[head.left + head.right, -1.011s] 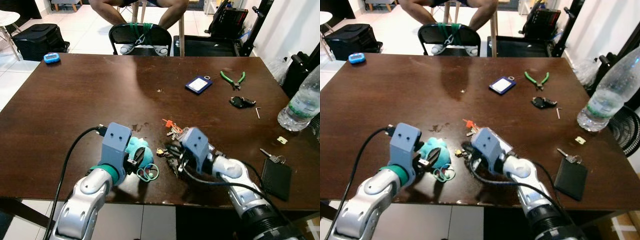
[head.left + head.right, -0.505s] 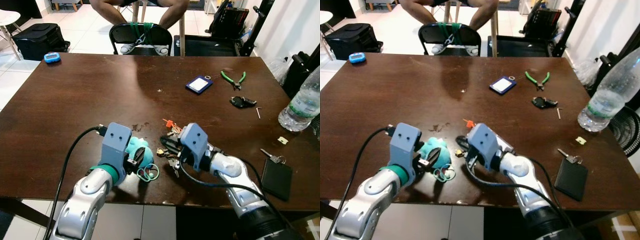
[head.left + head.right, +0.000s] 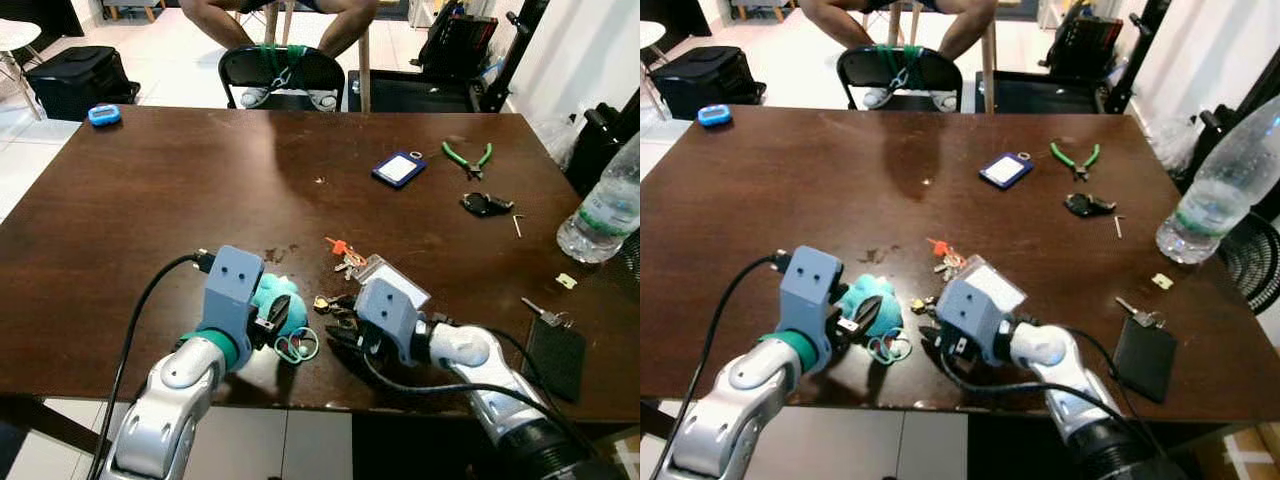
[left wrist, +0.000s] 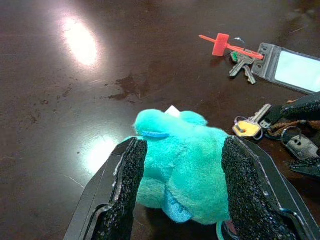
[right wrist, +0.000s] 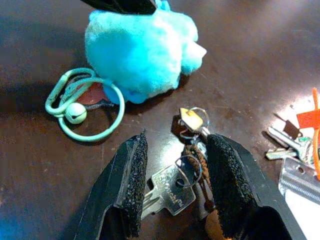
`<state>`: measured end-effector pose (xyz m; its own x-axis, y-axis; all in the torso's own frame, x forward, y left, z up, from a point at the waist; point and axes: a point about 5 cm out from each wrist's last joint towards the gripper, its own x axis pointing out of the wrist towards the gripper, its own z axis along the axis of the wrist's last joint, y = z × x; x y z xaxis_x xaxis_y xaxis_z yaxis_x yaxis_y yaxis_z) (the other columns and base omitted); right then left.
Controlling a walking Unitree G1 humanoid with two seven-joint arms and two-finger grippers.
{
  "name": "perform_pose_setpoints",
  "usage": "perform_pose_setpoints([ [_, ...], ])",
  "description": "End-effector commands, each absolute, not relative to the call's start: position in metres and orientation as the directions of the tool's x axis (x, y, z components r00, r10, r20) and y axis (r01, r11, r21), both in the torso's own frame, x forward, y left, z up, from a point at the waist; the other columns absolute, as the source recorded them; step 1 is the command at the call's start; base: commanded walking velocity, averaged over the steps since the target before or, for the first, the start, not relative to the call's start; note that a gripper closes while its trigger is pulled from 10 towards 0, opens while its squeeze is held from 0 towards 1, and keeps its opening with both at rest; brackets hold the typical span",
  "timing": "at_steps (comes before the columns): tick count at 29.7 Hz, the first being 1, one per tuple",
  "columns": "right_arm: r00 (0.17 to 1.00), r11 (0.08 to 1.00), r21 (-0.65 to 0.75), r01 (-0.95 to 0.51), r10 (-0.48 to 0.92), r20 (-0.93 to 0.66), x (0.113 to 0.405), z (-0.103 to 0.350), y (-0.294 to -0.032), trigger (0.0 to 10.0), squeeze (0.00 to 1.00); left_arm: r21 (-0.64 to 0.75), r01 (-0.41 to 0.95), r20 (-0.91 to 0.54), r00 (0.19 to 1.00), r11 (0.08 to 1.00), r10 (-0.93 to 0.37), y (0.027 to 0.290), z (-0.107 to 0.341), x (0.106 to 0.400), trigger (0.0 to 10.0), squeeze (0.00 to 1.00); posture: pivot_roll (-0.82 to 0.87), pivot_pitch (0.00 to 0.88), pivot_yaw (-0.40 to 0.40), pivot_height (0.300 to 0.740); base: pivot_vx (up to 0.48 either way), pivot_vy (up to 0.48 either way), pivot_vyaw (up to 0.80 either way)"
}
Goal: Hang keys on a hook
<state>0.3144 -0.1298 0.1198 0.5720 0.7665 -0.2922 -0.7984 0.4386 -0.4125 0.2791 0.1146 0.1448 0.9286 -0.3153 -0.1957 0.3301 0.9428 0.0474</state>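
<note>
The keys are lying on the table, being straddled by the parted right hand; the plush toy is being clamped by the left hand; a cord could be caught instead, so the bunch may be dragged.

the two eye views look forward and down from the robot's head over the whole dark bench, far edge and floor beyond included; they share nearly the same scene, slightly offset sideways. each wrist view sits low and close to the benchtop, looking along its own gripper's fingers. both wrist views share the teal plush toy and the bunch of keys, seen from opposite sides.
</note>
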Motion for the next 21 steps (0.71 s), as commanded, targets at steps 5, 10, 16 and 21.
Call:
perform_pose_setpoints([
  [5, 0.589, 0.463, -0.397, -0.792, 0.752, -0.298, 0.317, 0.119, -0.136, 10.0, 0.00, 0.038, 0.333, -0.212, 0.924, 0.942, -0.318, 0.113, 0.141, 0.275, 10.0, 0.00, -0.06, 0.084, 0.101, 0.740, 0.000, 0.000, 0.00],
  [10, 0.584, 0.460, -0.389, -0.798, 0.748, -0.315, 0.316, 0.114, -0.138, 10.0, 0.00, 0.037, 0.336, -0.214, 0.923, 0.941, -0.321, 0.113, 0.141, 0.276, 10.0, 0.00, -0.07, 0.087, 0.103, 0.740, 0.000, 0.000, 0.00],
  [16, 0.564, 0.437, -0.382, -0.814, 0.753, -0.339, 0.315, 0.110, -0.137, 10.0, 0.00, 0.037, 0.337, -0.212, 0.923, 0.941, -0.322, 0.112, 0.142, 0.276, 10.0, 0.00, -0.06, 0.087, 0.104, 0.740, 0.000, 0.000, 0.00],
  [21, 0.563, 0.412, -0.413, -0.812, 0.741, -0.366, 0.315, 0.108, -0.140, 10.0, 0.00, 0.037, 0.334, -0.212, 0.923, 0.942, -0.320, 0.113, 0.142, 0.276, 10.0, 0.00, -0.06, 0.087, 0.104, 0.740, 0.000, 0.000, 0.00],
])
